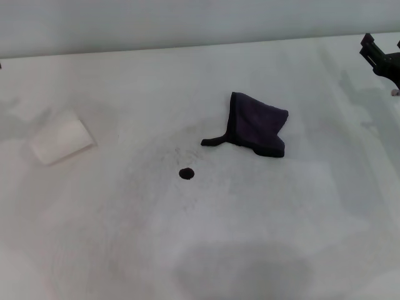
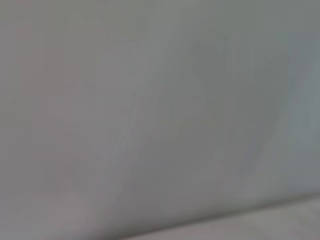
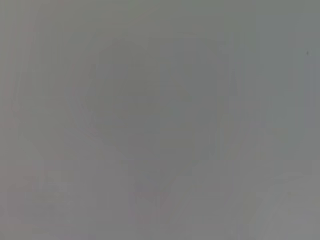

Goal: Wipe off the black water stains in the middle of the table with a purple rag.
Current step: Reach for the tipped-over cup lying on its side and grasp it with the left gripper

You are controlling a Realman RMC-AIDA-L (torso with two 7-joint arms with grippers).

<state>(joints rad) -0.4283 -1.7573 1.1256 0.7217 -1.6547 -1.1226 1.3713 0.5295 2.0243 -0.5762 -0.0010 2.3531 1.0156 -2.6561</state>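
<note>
The purple rag (image 1: 257,125) lies crumpled on the white table (image 1: 287,212), right of and behind the middle, its thin strip tail pointing left. The black water stain (image 1: 186,174) is a small round spot near the table's middle, in front of and to the left of the rag, with faint grey specks around it. My right gripper (image 1: 382,59) hangs at the far right edge, well away from the rag and holding nothing. My left gripper is out of view. The right wrist view shows only a plain grey surface; the left also shows a strip of table below the wall.
A white square pad (image 1: 61,139) lies flat at the left of the table. A large faint grey shadow patch (image 1: 244,272) sits near the front edge. A pale wall (image 1: 187,22) runs behind the table's far edge.
</note>
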